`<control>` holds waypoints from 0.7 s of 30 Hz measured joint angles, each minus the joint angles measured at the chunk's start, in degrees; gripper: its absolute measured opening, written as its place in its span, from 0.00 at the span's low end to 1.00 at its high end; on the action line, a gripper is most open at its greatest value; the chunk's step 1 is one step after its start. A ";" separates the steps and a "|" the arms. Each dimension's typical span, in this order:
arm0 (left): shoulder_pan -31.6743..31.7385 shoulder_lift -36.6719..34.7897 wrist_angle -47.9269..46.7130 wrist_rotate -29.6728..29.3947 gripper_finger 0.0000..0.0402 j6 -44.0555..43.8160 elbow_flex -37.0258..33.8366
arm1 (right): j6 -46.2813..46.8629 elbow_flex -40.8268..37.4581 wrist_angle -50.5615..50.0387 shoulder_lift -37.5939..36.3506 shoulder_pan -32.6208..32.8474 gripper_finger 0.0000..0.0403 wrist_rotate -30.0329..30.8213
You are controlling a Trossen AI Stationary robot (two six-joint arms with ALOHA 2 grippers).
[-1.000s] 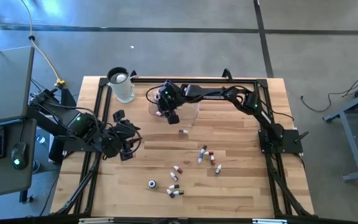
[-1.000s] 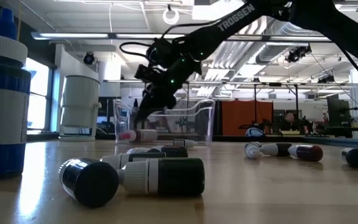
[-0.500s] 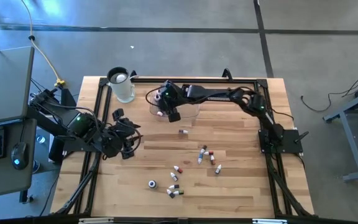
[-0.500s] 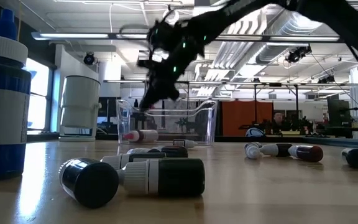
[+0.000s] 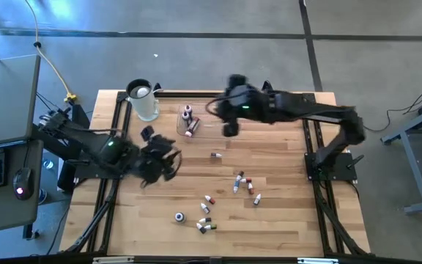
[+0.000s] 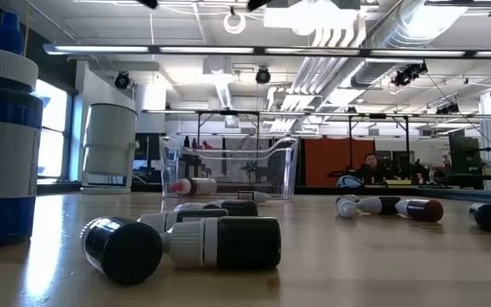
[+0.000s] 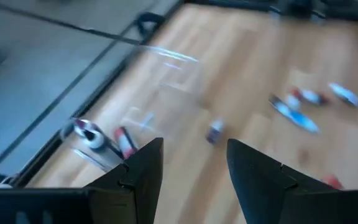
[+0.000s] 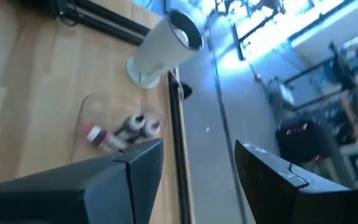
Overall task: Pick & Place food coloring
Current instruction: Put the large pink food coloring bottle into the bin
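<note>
Right gripper [image 5: 229, 129]: my fingers stand apart and hold nothing, just beside the clear tray [image 5: 195, 121], above the table [image 5: 284, 220].
Left gripper [image 5: 173, 160]: fingers also apart, empty, facing the loose bottles.
Food coloring [image 5: 241, 182]: most lie scattered mid-table; a few [image 5: 188, 117] rest in the tray.
Reason: I judge a bottle is delivered, so the hand is free for another.

Dark arms [image 5: 299, 108], green LEDs.

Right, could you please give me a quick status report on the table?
Right claw open, empty, raised beside clear tray. Left claw open, near table's left side. Three food coloring bottles in tray; others loose mid-table.
</note>
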 joint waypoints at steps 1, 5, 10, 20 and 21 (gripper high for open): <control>2.92 0.58 1.02 0.79 0.43 0.04 0.02 | 1.45 0.00 -2.75 -1.96 0.37 0.48 0.22; 17.45 3.96 5.15 12.20 0.43 1.55 -0.01 | 10.39 0.02 -12.47 -8.99 0.79 0.48 -1.38; 35.10 8.49 12.44 28.26 0.43 8.01 0.02 | 24.22 -3.09 -22.44 -15.19 0.79 0.48 -1.95; 48.14 20.40 13.65 50.21 0.43 6.89 0.02 | 33.06 -36.20 -6.62 -28.97 0.79 0.48 -0.69; 48.14 21.32 13.51 50.25 0.43 6.93 0.02 | 33.06 -40.18 -2.49 -30.07 0.79 0.48 -0.65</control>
